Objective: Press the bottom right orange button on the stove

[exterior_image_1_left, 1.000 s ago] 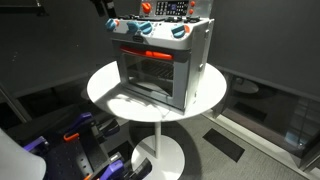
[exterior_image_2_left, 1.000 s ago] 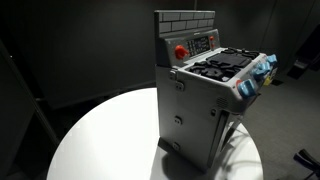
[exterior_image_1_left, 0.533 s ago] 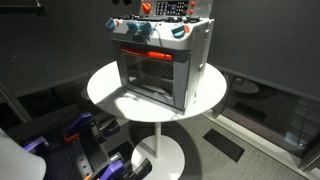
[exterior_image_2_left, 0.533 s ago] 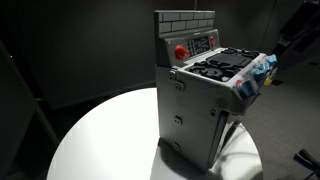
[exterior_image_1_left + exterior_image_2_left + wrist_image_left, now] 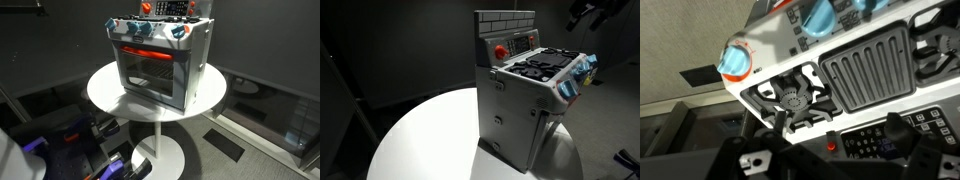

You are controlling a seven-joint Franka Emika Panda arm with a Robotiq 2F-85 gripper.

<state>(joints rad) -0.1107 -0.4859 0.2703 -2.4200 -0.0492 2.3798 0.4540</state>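
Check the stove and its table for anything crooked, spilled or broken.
Nothing stands out. The stove stands upright on the round white table, its glass door closed; no spill or damage is visible.

No text, brand, number or sign is legible in any view, except some number keys on the stove's panel. The small silver-grey toy stove (image 5: 525, 95) carries a printed control panel (image 5: 523, 43) at 12 o'clock of its cooktop. The panel's other markings are too small and blurred to read.
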